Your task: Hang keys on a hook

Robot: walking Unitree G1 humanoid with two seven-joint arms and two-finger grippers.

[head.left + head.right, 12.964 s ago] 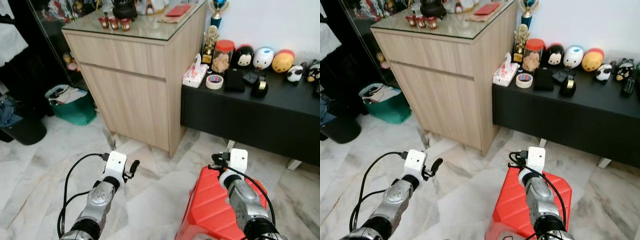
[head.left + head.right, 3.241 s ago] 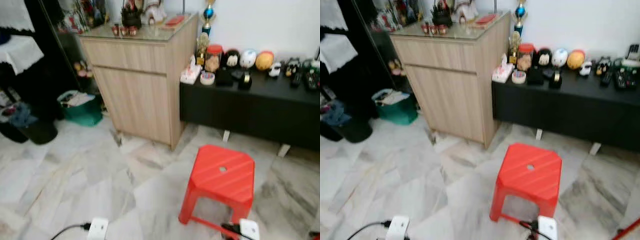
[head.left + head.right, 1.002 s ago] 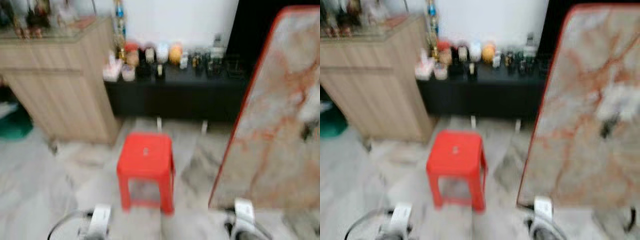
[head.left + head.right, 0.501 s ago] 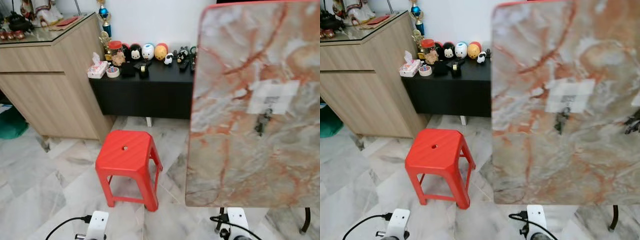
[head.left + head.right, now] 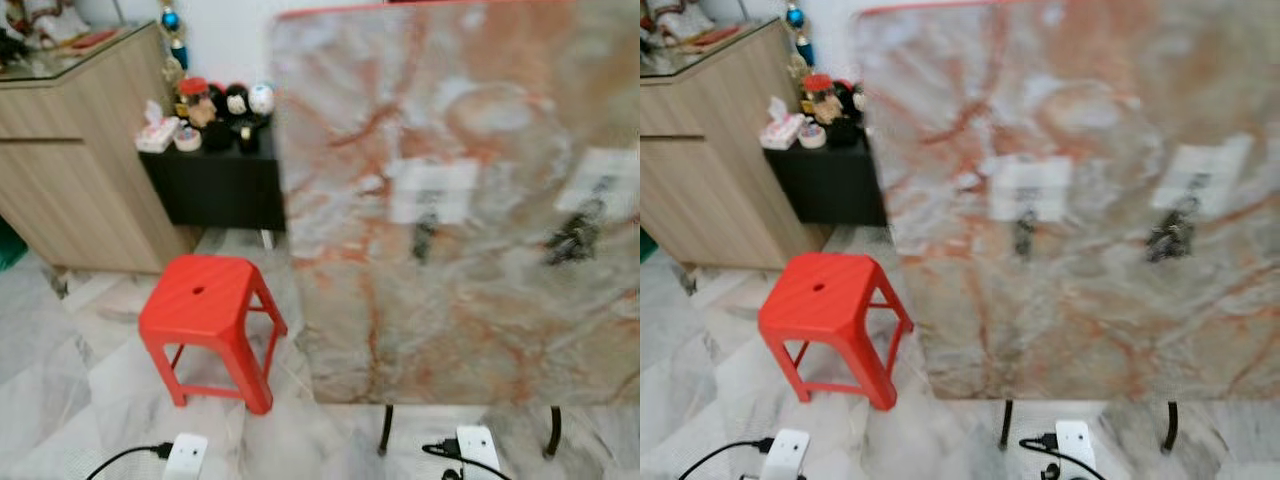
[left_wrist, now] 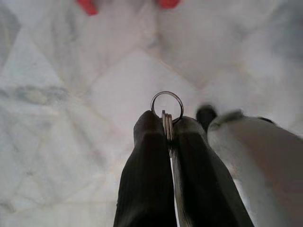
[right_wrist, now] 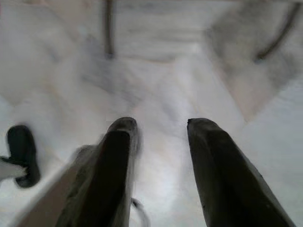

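Two hooks, one bare (image 5: 424,232) and one with a bunch (image 5: 577,232), sit about halfway up the marble board (image 5: 330,120); our left jaws (image 6: 166,124), low near the floor (image 5: 60,370), clench the keys (image 6: 167,113), our right jaws (image 7: 156,126) released

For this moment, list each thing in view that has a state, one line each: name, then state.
left gripper: shut on the keys, pointing down at the floor.
keys: pinched between the fingers, ring sticking out past the tips, not yet hung.
right gripper: open, holding nothing.
marble board: upright on thin black legs.
hooks on the board: left one looks bare; something dark hangs at the right one, too blurred to name.
red stool: upright, nothing on it.
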